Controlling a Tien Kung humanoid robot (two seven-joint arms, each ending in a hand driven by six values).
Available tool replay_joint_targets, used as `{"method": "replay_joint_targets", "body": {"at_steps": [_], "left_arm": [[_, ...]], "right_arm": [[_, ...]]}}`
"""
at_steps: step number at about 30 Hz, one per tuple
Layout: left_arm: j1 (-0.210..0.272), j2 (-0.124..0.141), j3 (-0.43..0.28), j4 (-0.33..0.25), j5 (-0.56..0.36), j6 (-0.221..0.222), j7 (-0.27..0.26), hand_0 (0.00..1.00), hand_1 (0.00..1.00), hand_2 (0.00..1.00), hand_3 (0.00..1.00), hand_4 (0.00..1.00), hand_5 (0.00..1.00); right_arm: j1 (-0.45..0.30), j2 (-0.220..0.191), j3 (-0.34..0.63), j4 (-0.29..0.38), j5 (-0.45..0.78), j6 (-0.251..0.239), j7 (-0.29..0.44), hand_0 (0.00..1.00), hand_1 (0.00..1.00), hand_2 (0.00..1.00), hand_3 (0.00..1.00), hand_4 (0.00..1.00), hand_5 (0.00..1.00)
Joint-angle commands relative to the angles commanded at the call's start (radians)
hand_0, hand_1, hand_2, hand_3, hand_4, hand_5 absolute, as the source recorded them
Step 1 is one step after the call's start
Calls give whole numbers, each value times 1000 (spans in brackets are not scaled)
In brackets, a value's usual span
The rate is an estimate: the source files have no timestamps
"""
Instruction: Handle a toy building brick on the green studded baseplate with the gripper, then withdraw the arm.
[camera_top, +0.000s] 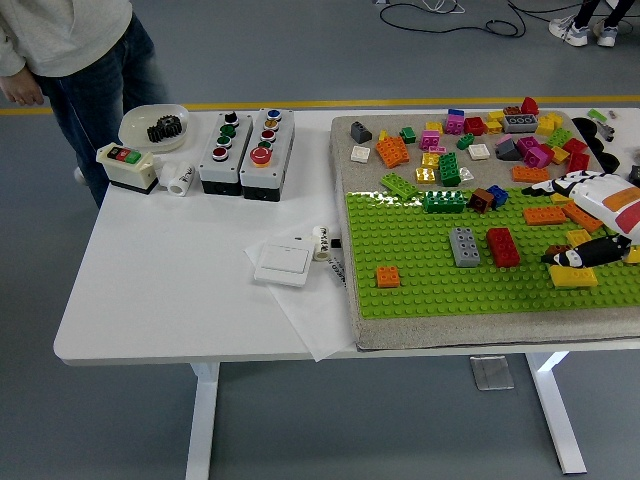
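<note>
**brickfan:** Big stuff first: white counter (170, 290), grey mat (345, 150) on its right half, green baseplate (420, 285) on the mat's near part. Loose brick pile (470, 140) sits behind it on bare mat. A person (70, 50) stands at the far left corner, hands off everything.

**servo_joe:** And the right hand (585, 250)? It comes in from the right edge, white-and-orange shell, dark fingers (562, 257) down by a yellow brick (572, 275) near the plate's right side. Not clamped, but resting on it or just held above it, I honestly can't tell. Left arm isn't visible.

**brickfan:** If it's going to press, I'd push straight down so the studs seat evenly, then lift off vertically before backing out right. Dragging sideways could knock the orange bricks (548, 214) just behind.

**servo_joe:** Agreed. Hard glossy plastic, so grip is slippery. Red brick (503, 246) and grey brick (464, 246) sit mid-plate, small orange brick (388, 277) alone near the front left.
</note>
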Motion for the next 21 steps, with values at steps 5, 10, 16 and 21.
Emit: {"method": "replay_joint_targets", "body": {"at_steps": [5, 10, 16, 21], "left_arm": [[0, 1, 0, 0, -1, 0, 1, 722, 728, 737, 601, 674, 606], [1, 1, 1, 0, -4, 1, 0, 722, 728, 737, 601, 674, 606], [0, 1, -3, -1, 4, -1, 2, 722, 727, 737, 601, 676, 608], [0, 0, -2, -2, 1, -2, 3, 722, 728, 737, 602, 674, 606]], "right_arm": [[17, 9, -30, -14, 12, 16, 1, 806, 719, 745, 804, 944, 317], [8, 12, -31, 14, 157, 105, -19, 806, 719, 745, 804, 944, 317], [41, 10, -77, 13, 101, 98, 4, 774, 723, 750, 769, 913, 476], [96, 28, -152, -53, 48, 46, 31, 813, 746, 763, 816, 926, 409]]}}
